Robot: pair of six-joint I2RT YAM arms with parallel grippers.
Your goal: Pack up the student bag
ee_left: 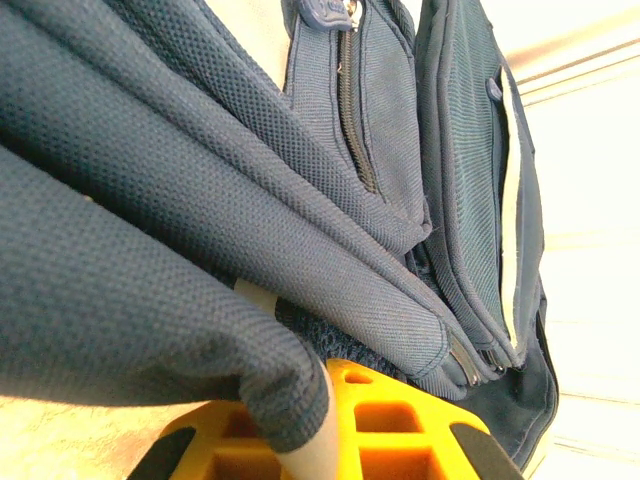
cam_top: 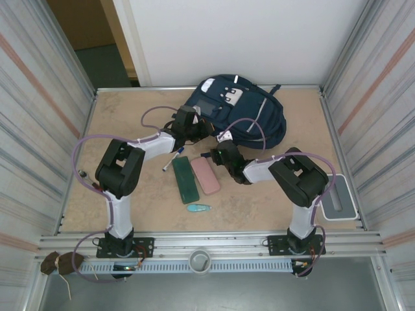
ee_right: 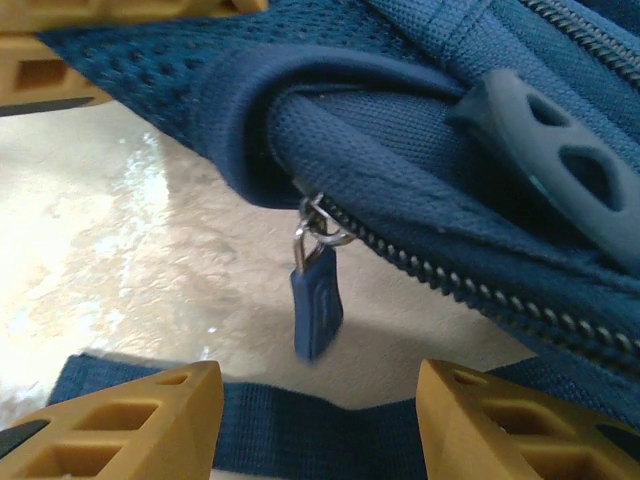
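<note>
The student bag (cam_top: 249,113), navy blue, lies at the back middle of the table. My left gripper (cam_top: 193,127) is at its left edge; in the left wrist view the left gripper (ee_left: 322,405) is shut on a fold of the bag's fabric (ee_left: 150,300). My right gripper (cam_top: 217,153) sits at the bag's near-left corner. In the right wrist view the right gripper (ee_right: 318,425) stands open, with a blue zipper pull (ee_right: 318,298) hanging just ahead of the gap between its fingers and a bag strap (ee_right: 300,432) lying under them.
In front of the bag lie a pen (cam_top: 172,159), a green case (cam_top: 186,179), a pink case (cam_top: 205,175) and a small teal item (cam_top: 199,208). A white tray (cam_top: 342,197) sits at the right edge. Striped curtains close in both sides.
</note>
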